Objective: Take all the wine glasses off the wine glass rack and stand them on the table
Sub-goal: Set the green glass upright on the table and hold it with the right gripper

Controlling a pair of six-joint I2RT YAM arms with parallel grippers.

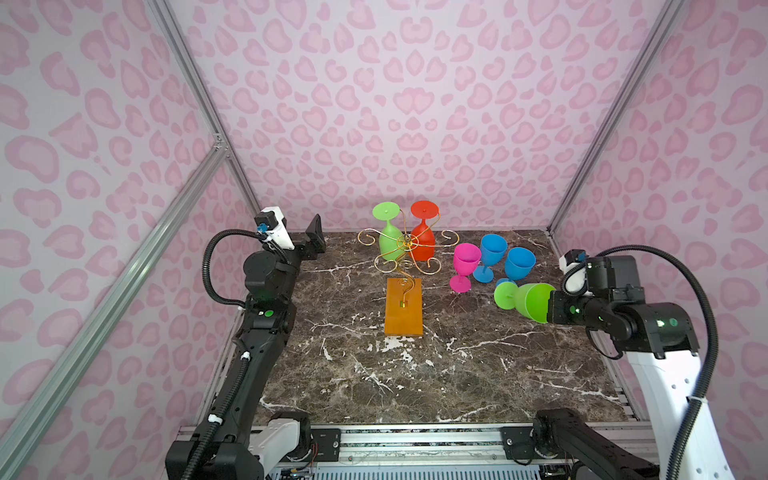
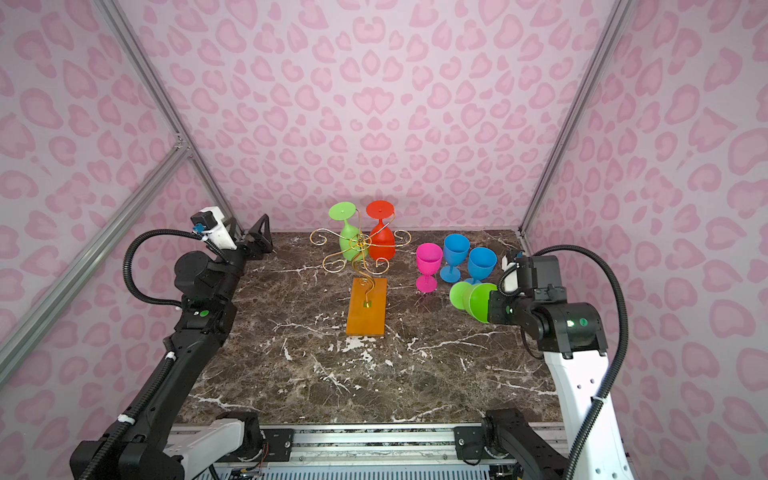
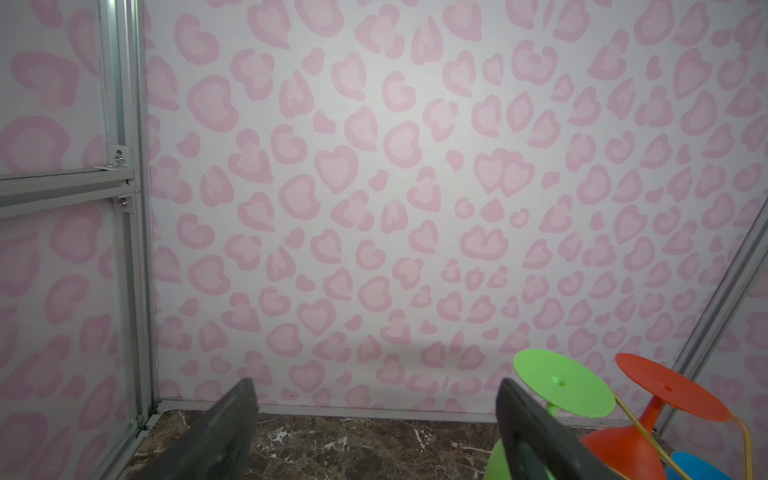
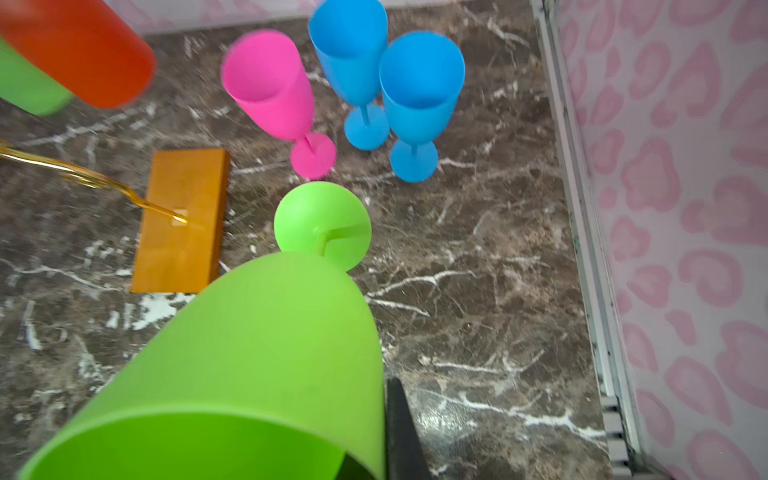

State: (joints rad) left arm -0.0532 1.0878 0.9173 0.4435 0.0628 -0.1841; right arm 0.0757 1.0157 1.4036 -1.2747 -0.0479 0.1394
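Observation:
The wine glass rack is gold wire on an orange-brown wooden base mid-table. A green wine glass and a red one hang upside down from its far arms. My right gripper is shut on the bowl rim of another green wine glass, held tilted on its side off the rack, foot pointing left; the right wrist view shows one finger against the bowl. My left gripper is open and empty at the back left, left of the rack, its fingers wide apart.
A pink glass and two blue glasses stand upright on the marble table, right of the rack and just behind the held glass. Pink-patterned walls and aluminium posts close in the back and sides.

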